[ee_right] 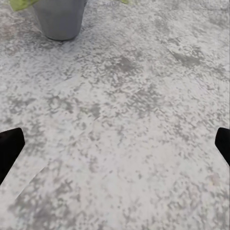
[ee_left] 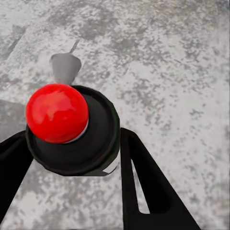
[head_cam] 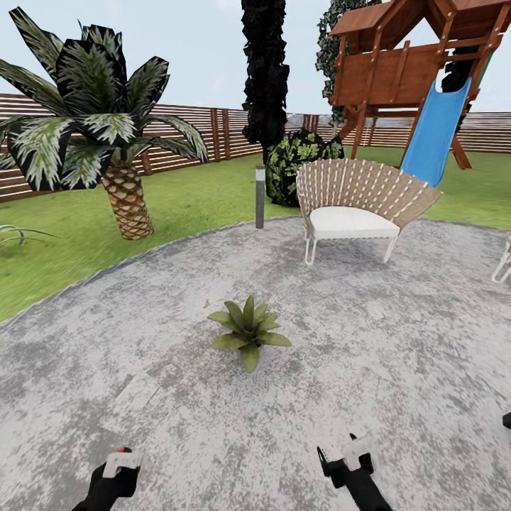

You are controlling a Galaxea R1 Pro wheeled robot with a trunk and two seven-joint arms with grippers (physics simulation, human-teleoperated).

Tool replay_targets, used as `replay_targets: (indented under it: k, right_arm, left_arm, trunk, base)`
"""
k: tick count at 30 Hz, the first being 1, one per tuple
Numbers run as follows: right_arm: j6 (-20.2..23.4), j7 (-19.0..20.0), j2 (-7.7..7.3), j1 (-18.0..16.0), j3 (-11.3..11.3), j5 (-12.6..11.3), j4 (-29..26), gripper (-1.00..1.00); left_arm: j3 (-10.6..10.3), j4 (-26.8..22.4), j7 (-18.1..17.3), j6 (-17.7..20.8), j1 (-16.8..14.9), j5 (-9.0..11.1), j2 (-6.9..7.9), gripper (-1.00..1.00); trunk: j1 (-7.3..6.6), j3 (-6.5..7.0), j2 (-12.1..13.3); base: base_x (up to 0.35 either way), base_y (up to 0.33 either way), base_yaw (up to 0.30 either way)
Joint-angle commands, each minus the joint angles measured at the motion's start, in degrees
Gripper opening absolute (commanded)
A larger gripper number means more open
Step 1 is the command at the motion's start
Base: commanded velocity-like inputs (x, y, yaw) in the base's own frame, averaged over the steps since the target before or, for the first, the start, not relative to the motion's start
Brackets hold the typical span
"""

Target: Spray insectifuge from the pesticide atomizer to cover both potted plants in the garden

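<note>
Garden (head_cam: pixel 177 206): green lawn ringed by a brown slatted fence (head_cam: pixel 199 135), under pale sky.

Paved patio (head_cam: pixel 397 341): round, mottled grey, taking up the lower part of the head view.

Wooden play tower (head_cam: pixel 404 64) with blue slide (head_cam: pixel 434 135): at the far right, on the grass behind the patio.

Palm (head_cam: pixel 106 128): scaly trunk, dark fronds, on the lawn at left. A tall dark tree (head_cam: pixel 265 71) and a leafy bush (head_cam: pixel 298 160) stand beyond the patio edge.

Chair (head_cam: pixel 358 206): fan-backed, white cushion, on the far side of the patio.

Bollard lamp (head_cam: pixel 260 196): grey post at the patio rim, left of the chair.

Potted plant (head_cam: pixel 248 330): low rosette of pointed green leaves, mid-patio, ahead of both arms. Its grey pot (ee_right: pixel 60 17) appears in the right wrist view, well apart from the fingers.

Left gripper (ee_left: pixel 76 143): black fingers (ee_left: pixel 143 182) clamped on the pesticide atomizer (ee_left: pixel 72 129), whose black head with red knob sits between them, grey nozzle pointing out over the paving. In the head view the same gripper (head_cam: pixel 113 474) is low at left.

Right gripper (ee_right: pixel 115 143): fingers spread wide apart over bare paving, tips at the frame edges; seen low at right in the head view (head_cam: pixel 348 461).
</note>
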Motion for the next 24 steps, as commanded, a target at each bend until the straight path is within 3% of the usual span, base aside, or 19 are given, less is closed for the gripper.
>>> replay_targets:
  k: [1,4,7,10,11,14,15,16,21,24]
  right_arm:
    - [-0.06,0.84,0.00,-0.80,1.37,1.33,-0.22,1.00]
    - [1.37,7.86,0.20,-4.29,5.05,3.16,-0.56,1.00]
    - [5.44,16.23,0.74,-7.92,6.39,3.71,-0.65,1.00]
    - [11.19,24.97,1.34,-11.95,7.02,3.99,-0.77,1.00]
    - [12.83,28.54,2.00,-14.10,7.92,4.07,-0.80,1.00]
    - [13.64,31.22,2.54,-15.80,11.52,4.16,-0.86,1.00]
    - [14.63,32.19,2.72,-16.52,14.22,4.18,-0.90,1.00]
    - [17.61,33.64,3.19,-17.61,18.01,4.19,-0.95,1.00]
    - [21.42,36.60,4.17,-18.84,21.29,4.23,-0.98,1.00]
    - [21.84,37.76,4.36,-18.99,22.22,4.45,-1.02,1.00]
  left_arm:
    - [0.52,-0.73,-3.28,0.92,-0.13,-1.14,0.23,-1.00]
    - [0.47,-3.73,-11.75,3.68,-0.93,-4.95,0.75,-1.00]
    - [0.51,-6.08,-18.84,7.24,-2.08,-9.79,1.26,-1.00]
    - [0.53,-8.08,-29.49,12.11,-4.01,-17.33,1.48,-1.00]
    - [0.55,-8.50,-36.07,13.72,-5.80,-22.38,1.45,-1.00]
    - [0.49,-8.63,-40.82,14.37,-7.67,-27.14,1.08,-1.00]
    - [0.50,-8.66,-42.12,14.51,-8.25,-29.45,0.82,-1.00]
    - [0.52,-8.73,-43.55,14.82,-8.94,-32.97,0.44,-1.00]
    - [0.47,-8.78,-47.59,16.41,-10.39,-39.85,-0.92,-1.00]
    - [0.40,-8.85,-49.15,16.63,-10.99,-42.15,-1.95,-1.00]
  trunk:
    - [-0.01,-0.05,-0.02]
    - [-0.01,-0.05,-0.02]
    - [-0.01,-0.05,-0.02]
    - [-0.01,-0.05,-0.02]
    - [-0.01,-0.05,-0.02]
    - [-0.01,-0.05,-0.02]
    - [-0.01,-0.05,-0.02]
    - [-0.01,-0.05,-0.02]
    - [-0.01,-0.05,-0.02]
    - [-0.01,-0.05,-0.02]
  base:
    - [0.000,0.000,0.000]
    - [0.000,0.000,0.000]
    - [0.000,0.000,0.000]
    - [0.000,0.000,0.000]
    - [0.000,0.000,0.000]
    - [0.000,0.000,0.000]
    - [0.000,0.000,0.000]
    - [0.000,0.000,0.000]
    - [0.000,0.000,0.000]
    - [0.000,0.000,0.000]
